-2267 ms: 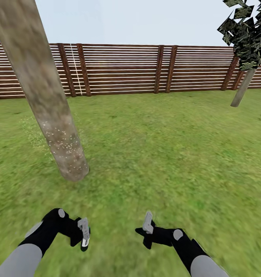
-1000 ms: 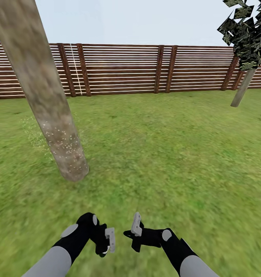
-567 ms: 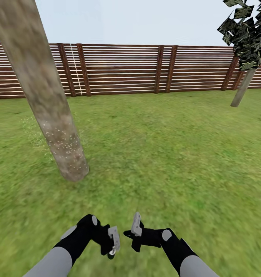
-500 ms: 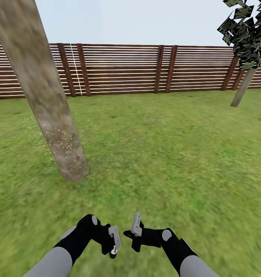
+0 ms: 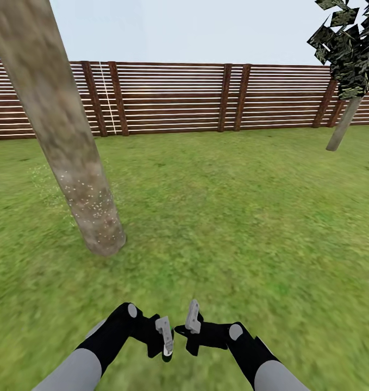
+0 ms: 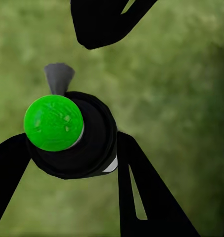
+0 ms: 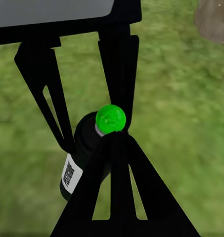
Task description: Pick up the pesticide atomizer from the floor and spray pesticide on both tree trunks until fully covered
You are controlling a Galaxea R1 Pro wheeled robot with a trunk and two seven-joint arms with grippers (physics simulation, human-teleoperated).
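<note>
My left gripper (image 5: pixel 164 341) is shut on the pesticide atomizer (image 6: pixel 87 148), a small black bottle with a bright green top (image 6: pixel 53 122). The right wrist view shows the same bottle (image 7: pixel 82 153) hanging between the left fingers (image 7: pixel 42 94). My right gripper (image 5: pixel 192 321) is shut with nothing in it, a few centimetres right of the left one, low over the grass. The near tree trunk (image 5: pixel 64 136) leans at the left, ahead of both arms, and white pesticide specks (image 5: pixel 92 209) dot its lower part. The second tree (image 5: pixel 344 122) stands far right by the fence.
A brown slatted fence (image 5: pixel 173 98) closes the lawn at the back. Green grass (image 5: pixel 233 217) stretches between the two trees. Dark jagged foliage (image 5: pixel 350 49) hangs over the far tree. The near trunk's base (image 5: pixel 105 244) meets the ground just ahead-left of my left arm.
My left gripper has swung right with the atomizer, closing on the right gripper. The right gripper shifted a little left early on, then held still. The scene itself has not shifted.
</note>
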